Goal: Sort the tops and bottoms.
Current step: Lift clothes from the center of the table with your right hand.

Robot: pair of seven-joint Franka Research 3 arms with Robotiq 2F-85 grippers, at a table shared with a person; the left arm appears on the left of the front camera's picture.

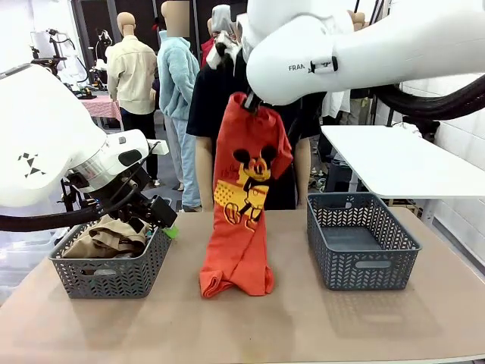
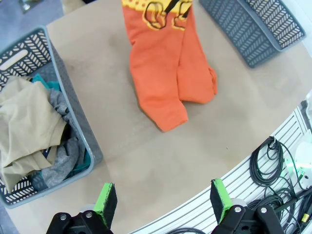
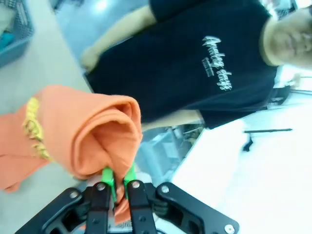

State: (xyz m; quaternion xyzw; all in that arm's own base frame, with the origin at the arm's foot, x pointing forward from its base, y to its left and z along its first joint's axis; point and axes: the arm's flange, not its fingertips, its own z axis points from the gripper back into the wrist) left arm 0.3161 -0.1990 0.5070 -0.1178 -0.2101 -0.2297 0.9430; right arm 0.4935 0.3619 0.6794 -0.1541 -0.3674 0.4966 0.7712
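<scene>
right gripper [image 3: 117, 181] clamped on orange garment [image 1: 244, 205], hem touching table [image 1: 364, 326]. left gripper [image 2: 163, 200] jaws apart beside left basket [image 1: 114, 274] holding khaki garment [image 2: 27, 129].

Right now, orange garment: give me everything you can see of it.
The orange garment is soft cloth with a yellow, black and red cartoon mouse print on the front. The right gripper is shut on a bunched fold at its top, so it hangs upright between the two baskets in front of the person. Its lower end is crumpled on the table. It touches neither basket, and the open left gripper is clear of it.
</scene>
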